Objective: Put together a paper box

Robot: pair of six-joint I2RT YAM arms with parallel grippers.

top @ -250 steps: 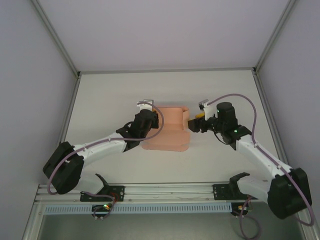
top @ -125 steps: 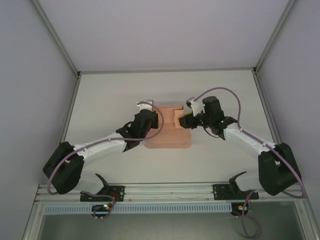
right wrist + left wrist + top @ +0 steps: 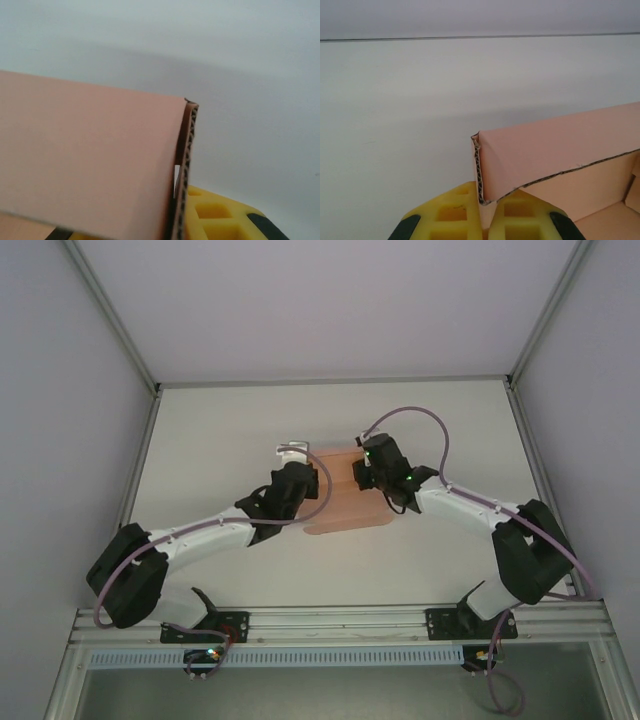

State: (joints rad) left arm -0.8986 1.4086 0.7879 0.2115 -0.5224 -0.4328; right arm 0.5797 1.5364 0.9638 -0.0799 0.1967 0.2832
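Robotics lab test cell: bare white tabletop (image 3: pixel 230 430) boxed by plain pale grey panel walls (image 3: pixel 330 300) at 9, 12 and 3 o'clock; slotted aluminium rail (image 3: pixel 340 625) at 6 o'clock bearing two white-and-black cabled arms (image 3: pixel 200 535).

The paper box (image 3: pixel 345 512) is salmon-pink, the table (image 3: pixel 220 440) white.

Left pincer (image 3: pixel 487 200) clamped tight

Bright, even diffuse light; soft shadow behind paper box (image 3: pixel 560 150); right wrist view blurred.
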